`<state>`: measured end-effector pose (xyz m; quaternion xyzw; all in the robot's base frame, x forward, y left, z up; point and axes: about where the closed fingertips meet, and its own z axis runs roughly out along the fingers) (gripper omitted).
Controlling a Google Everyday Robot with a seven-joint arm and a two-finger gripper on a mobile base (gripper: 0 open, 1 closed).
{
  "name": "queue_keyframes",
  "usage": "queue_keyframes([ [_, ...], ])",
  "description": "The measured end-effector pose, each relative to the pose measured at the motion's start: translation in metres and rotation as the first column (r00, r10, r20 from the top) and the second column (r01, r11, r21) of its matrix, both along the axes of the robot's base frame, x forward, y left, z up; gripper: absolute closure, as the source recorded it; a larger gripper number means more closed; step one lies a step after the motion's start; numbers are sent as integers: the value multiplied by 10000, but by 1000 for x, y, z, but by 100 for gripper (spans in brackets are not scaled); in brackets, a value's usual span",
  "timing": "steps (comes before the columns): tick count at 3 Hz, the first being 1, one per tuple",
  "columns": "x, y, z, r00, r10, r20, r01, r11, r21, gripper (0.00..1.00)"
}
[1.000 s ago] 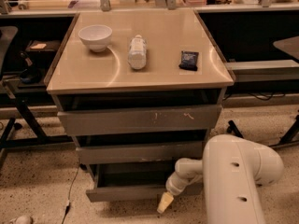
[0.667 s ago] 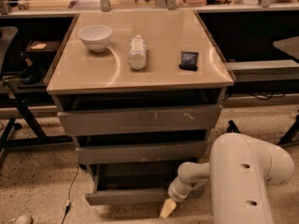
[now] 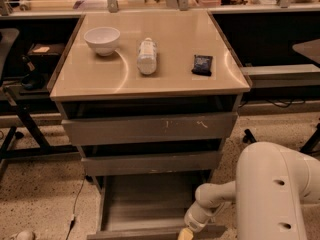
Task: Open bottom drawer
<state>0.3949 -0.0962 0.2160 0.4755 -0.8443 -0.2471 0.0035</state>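
Where the white arm [image 3: 272, 194] tapers down at the near right, we find the end effector [image 3: 186, 233], low at the very near edge of view, its pale yellowish tip right at the front lip of the bottom drawer [image 3: 145, 204], a little right of centre. Open or closed? Cannot tell, it's cut off by the edge of view, and whether it has hold of anything can't be made out either.

That bottom drawer stands pulled out towards us, well proud of the two fronts above, and we're looking straight down onto its shallow flat grey tray. Just behind and above sits the middle drawer front [image 3: 150, 163], plain grey, with a dark gap over it. Above that again, the top drawer front [image 3: 150, 128], the widest of the three, carrying pale scratch marks right of centre.

Up on the tan bench [image 3: 100, 76], three things in a row, well apart: a white bowl [image 3: 102, 39] upright at the far left, a clear bottle [image 3: 147, 56] lying on its side in the middle, and a small dark packet [image 3: 202, 64] lying flat to the right.

Down on the speckled floor [image 3: 40, 199], a thin cable [image 3: 76, 204] trails at the near left beside the cabinet.
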Motion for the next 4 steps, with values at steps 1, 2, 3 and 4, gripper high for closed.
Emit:
queue_keyframes([
  [1, 0, 0, 0, 10000, 7, -7, -7, 10000, -1, 0],
  [2, -2, 0, -17, 9989, -89, -469, 96, 9999, 134, 0],
  [3, -24, -5, -25, 9910, -440, -1263, 465, 9988, 166, 0],
  [4, -47, -10, -23, 9805, -758, -1811, 806, 9965, 197, 0],
])
